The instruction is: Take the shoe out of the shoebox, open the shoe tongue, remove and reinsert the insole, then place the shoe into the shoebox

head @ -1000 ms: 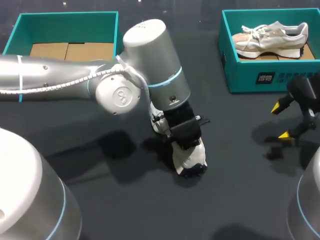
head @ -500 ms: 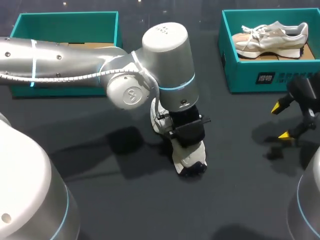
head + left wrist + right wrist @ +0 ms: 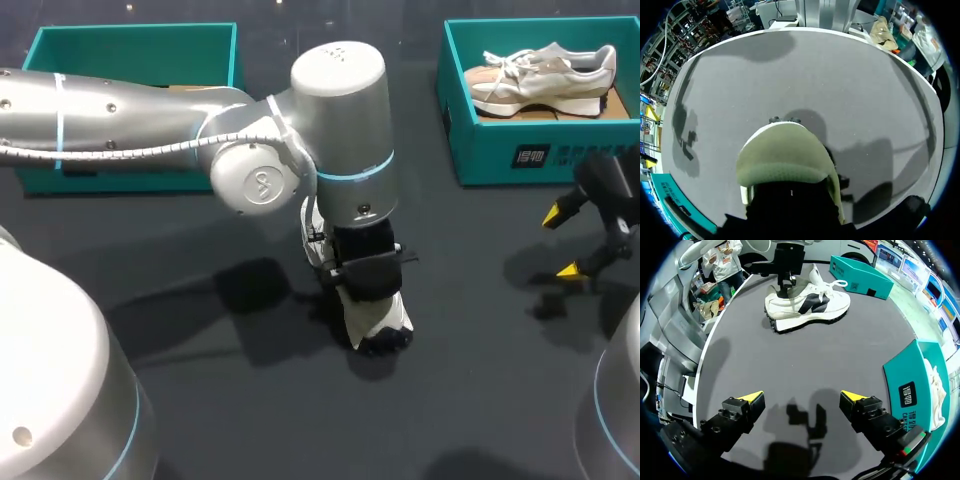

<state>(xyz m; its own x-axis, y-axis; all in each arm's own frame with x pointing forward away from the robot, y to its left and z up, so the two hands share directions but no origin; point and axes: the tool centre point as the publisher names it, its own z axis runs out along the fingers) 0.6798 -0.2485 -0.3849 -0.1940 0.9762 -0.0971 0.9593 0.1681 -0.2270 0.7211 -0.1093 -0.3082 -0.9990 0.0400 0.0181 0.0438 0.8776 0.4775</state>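
Note:
A white shoe with black side stripes (image 3: 380,318) (image 3: 807,305) lies on the dark table near the middle. My left gripper (image 3: 365,278) (image 3: 784,287) comes straight down onto one end of the shoe, away from the laces. Its fingertips are hidden by its black body, so I cannot tell whether they pinch any part of the shoe. In the left wrist view the shoe's rounded end (image 3: 782,155) juts out just ahead of that gripper. My right gripper (image 3: 560,243) (image 3: 802,396) hangs wide open above bare table at the right, holding nothing.
A teal shoebox (image 3: 500,155) at the back right holds a beige shoe (image 3: 540,72). A second teal box (image 3: 45,45) at the back left shows only cardboard. My left arm stretches across the table's left half.
My left arm's wrist has shifted a little to the right and turned above the shoe. The shoe has stayed almost in place. The right arm has not moved.

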